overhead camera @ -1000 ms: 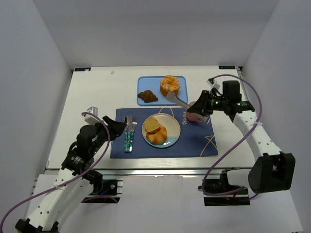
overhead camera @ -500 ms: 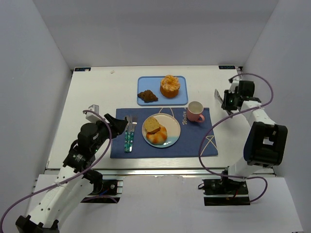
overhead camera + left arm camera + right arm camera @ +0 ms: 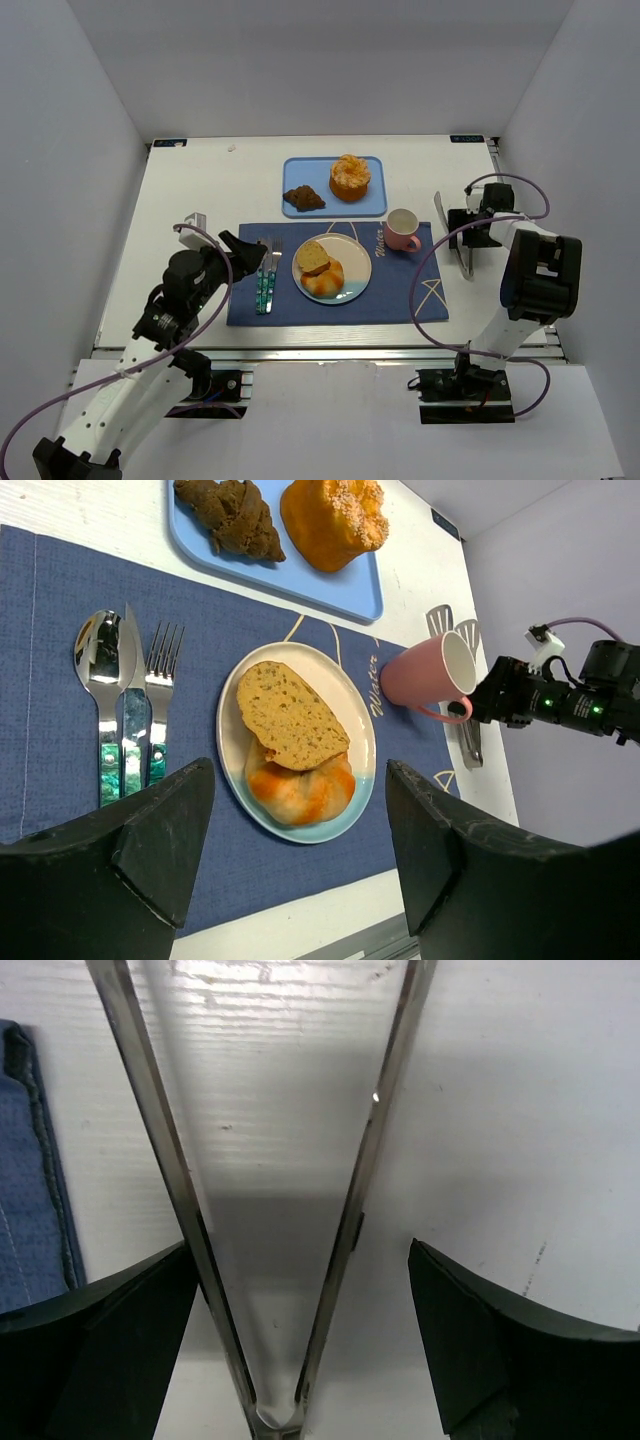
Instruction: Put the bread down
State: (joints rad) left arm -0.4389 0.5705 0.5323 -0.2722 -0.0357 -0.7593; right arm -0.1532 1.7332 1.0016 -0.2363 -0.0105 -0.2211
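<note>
A slice of bread point(image 3: 313, 257) point(image 3: 290, 715) leans on an orange-white bun point(image 3: 326, 280) point(image 3: 300, 785) on the round plate point(image 3: 358, 283) point(image 3: 363, 730), mid placemat. My left gripper point(image 3: 245, 255) point(image 3: 298, 815) hovers over the mat's left part, open and empty. At the right, metal tongs point(image 3: 441, 210) point(image 3: 385, 1110) lie spread on the white table. My right gripper point(image 3: 463, 238) point(image 3: 300, 1260) stands open over their hinge end. Its right finger is clear of the tongs; the left one is right beside an arm.
A blue tray point(image 3: 374, 205) at the back holds a dark pastry point(image 3: 303, 198) and an orange muffin point(image 3: 350, 176). A pink mug point(image 3: 402, 228) stands on the blue placemat point(image 3: 400, 295). Spoon, knife and fork point(image 3: 266, 275) lie left of the plate.
The right arm swung the tongs from above the mug to the table right of the mat, laid them down and opened. The left gripper opened wider.
</note>
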